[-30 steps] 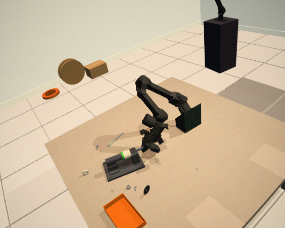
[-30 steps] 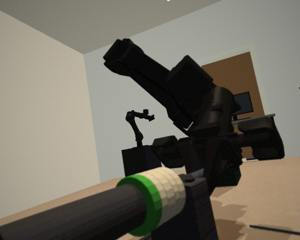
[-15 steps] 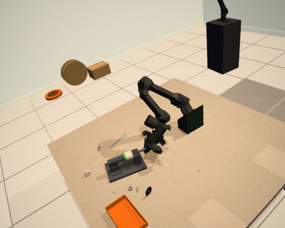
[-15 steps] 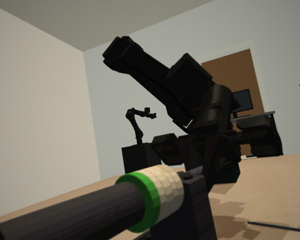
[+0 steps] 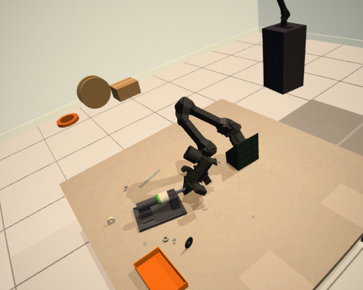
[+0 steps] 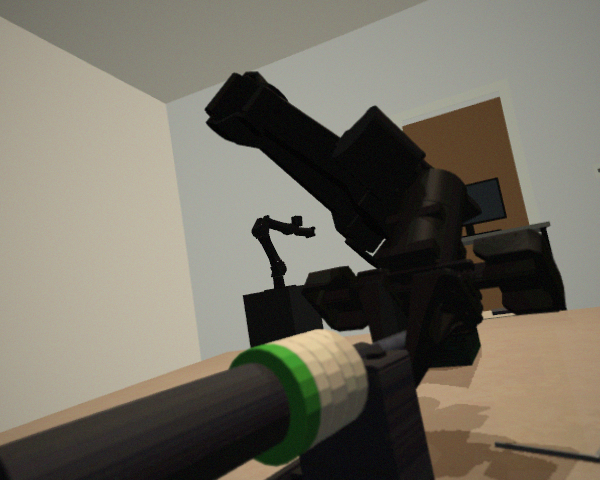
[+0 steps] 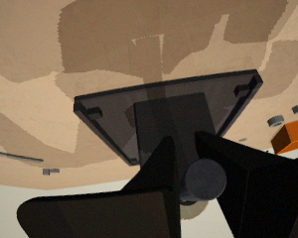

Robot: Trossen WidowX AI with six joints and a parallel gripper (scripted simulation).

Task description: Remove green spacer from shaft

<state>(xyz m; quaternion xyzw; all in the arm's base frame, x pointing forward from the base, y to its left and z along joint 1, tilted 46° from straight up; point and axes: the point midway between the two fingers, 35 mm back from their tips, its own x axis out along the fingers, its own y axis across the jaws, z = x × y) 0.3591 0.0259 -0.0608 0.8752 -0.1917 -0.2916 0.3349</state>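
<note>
My gripper is shut on the grey shaft near its outer end. The shaft runs into the dark upright support on the base plate. Beyond the support, several cream spacers sit side by side in line with the shaft. The green spacer stands at the far end of this stack, against the dark cylindrical housing. No gap shows between them. The shaft inside the spacers is hidden.
An orange tray lies at the front. A hex key lies beside the plate, a grey bar behind it. A black disc, a nut and a cream ring lie around the plate.
</note>
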